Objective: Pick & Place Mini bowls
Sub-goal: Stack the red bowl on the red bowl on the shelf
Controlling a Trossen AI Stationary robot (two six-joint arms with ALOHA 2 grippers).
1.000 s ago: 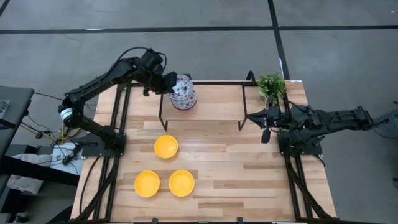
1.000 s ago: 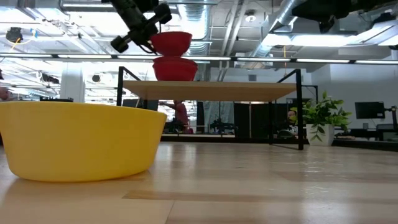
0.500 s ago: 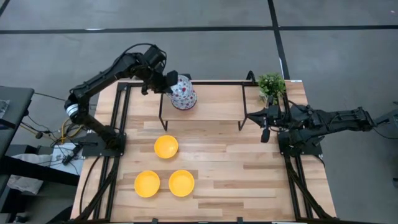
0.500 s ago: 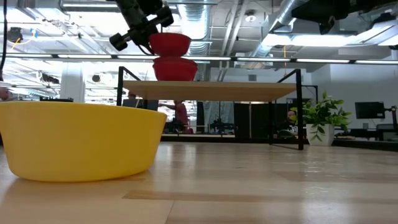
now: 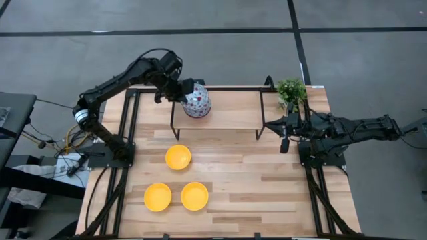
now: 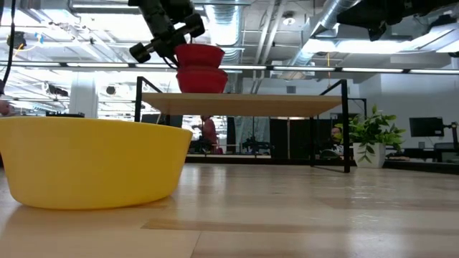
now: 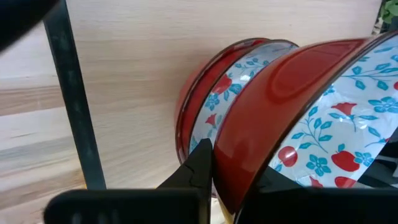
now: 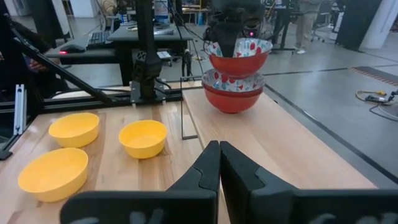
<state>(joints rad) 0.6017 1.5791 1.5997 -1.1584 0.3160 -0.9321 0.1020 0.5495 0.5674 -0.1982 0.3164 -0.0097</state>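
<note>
Nearest us, three glossy yellow bowls (image 5: pixel 177 157) sit empty on the pale wooden worktop (image 5: pixel 267 187). Our right hand (image 5: pixel 285 142) waits near the worktop's right edge, fingers pressed together. Farther back, on the raised wooden shelf (image 5: pixel 233 110), our left hand (image 5: pixel 185 89) pinches the rim of a floral bowl (image 6: pixel 198 54) over two stacked ones (image 8: pixel 234 91).

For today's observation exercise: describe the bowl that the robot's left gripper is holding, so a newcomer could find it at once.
Find the raised wooden shelf at the table's far edge. On its left end stand stacked floral bowls; the held floral bowl is the topmost, pinched at its rim by the left gripper. Unlike its neighbours, it hangs tilted above the stack, not nested.
</note>
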